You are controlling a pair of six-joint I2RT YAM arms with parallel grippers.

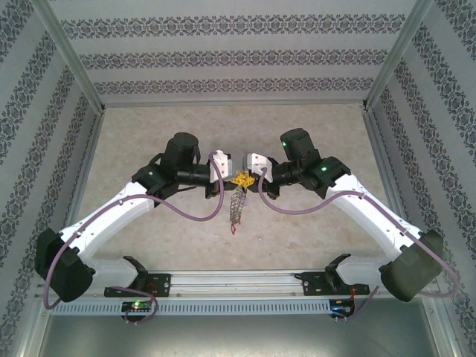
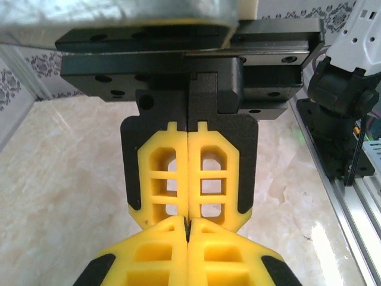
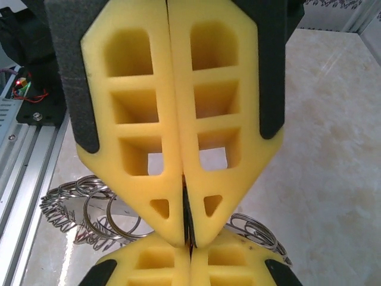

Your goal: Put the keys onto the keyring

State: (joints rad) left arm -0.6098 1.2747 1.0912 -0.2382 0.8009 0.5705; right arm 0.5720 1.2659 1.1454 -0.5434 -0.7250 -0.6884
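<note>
Starting on the left, the left gripper [image 1: 236, 179] reaches in toward the middle, its yellow fingers [image 2: 161, 256] pressed flat together with no gap at the seam. A purple cable [image 1: 182, 211] sags in a loop behind its wrist. Right at its tips, nose to nose, comes the right gripper [image 1: 248, 179], and the two sets of fingertips are touching! Straight below that meeting point hangs the keyring [image 1: 236, 204], a silvery tangle of fine loops dangling under both hands, with a small red tag [image 1: 233, 231] at its lowest end. Over the right wrist, the wire loops [image 3: 95, 208] fan out behind the tips and to either side of them, above the pale table [image 3: 333, 119]. A thin dark sliver sits in the seam where the fingers meet, but which pair actually clamps the ring cannot be told from here. Moving right, the right gripper's own yellow fingers [image 3: 226, 262] are pressed together as well, seam tight, directly facing the left hand's tips. The keys on the bundle are too small to pick out one by one.
</note>
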